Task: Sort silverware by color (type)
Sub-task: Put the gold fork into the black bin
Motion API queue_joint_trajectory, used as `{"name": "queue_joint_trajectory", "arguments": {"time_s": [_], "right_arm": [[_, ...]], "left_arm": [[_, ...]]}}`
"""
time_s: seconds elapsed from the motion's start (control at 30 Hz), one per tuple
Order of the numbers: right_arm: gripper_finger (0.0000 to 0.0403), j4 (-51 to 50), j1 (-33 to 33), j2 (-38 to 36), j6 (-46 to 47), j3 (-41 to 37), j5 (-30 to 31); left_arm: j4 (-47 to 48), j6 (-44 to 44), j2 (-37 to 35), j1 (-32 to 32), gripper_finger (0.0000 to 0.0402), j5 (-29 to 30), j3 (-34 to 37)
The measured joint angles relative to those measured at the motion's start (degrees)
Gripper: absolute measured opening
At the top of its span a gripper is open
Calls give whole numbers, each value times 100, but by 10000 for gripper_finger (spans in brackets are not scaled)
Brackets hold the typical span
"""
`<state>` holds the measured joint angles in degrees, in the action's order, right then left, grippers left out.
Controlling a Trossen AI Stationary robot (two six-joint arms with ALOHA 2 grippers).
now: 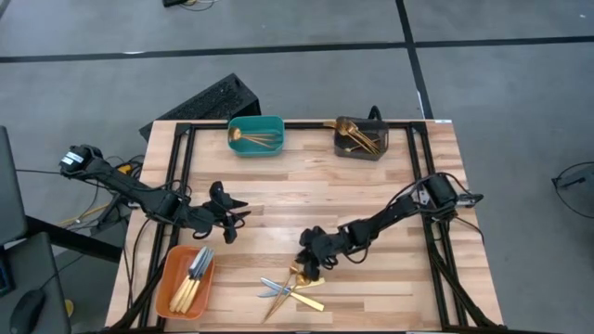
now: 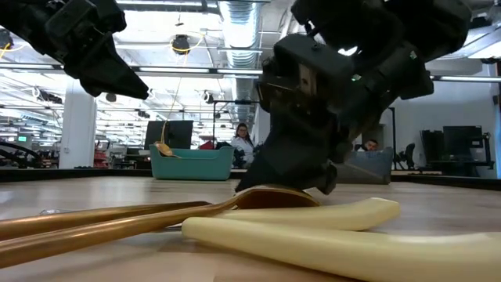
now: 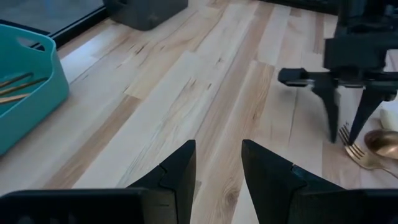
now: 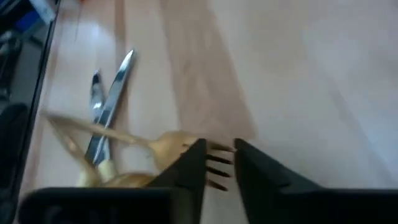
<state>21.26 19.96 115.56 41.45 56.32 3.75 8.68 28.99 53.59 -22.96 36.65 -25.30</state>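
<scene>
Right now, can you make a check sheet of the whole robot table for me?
Surface: wooden table, bare in the middle.
Job's things: loose silverware pile at the near edge; knives in the orange bin; gold pieces in the teal bin and dark bin.
Clutter: nothing seen.
Grippers: right gripper low over a fork, fingers apart; left gripper empty, fingers apart.
Cables: along both arms.
Surroundings: grey floor, office behind.

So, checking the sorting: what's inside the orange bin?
The orange bin holds several knives with silver blades and pale handles. Anything beneath them is hidden.
</scene>
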Motion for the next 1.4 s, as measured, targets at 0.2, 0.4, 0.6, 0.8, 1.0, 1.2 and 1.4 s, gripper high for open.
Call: {"name": "queue_joint_trajectory", "arguments": {"time_s": [0.2,0.4,0.6,0.8,1.0,1.2,1.4], "right_arm": [[22,71,-144,-73,-350,223,-224],[22,-30,-345,-58,-964,591,159],[21,-246,-544,-56,-1938,1051,369],[21,-980,-723,-56,-2573,1651,717],[21,-1657,-806,-56,-3184,2325,1305],[22,-2226,-817,-54,-3870,2936,1902],[22,-2490,-823,-49,-4336,3455,2059]], "left_arm": [[-1,15,-1,0,116,-1,0],[-1,59,-1,0,116,23,0],[1,-126,1,2,116,110,0],[-2,-289,3,2,116,-240,0],[-1,-289,3,0,116,-763,0],[-4,-289,3,0,116,-792,0],[-3,-296,3,0,116,-811,0]]}}
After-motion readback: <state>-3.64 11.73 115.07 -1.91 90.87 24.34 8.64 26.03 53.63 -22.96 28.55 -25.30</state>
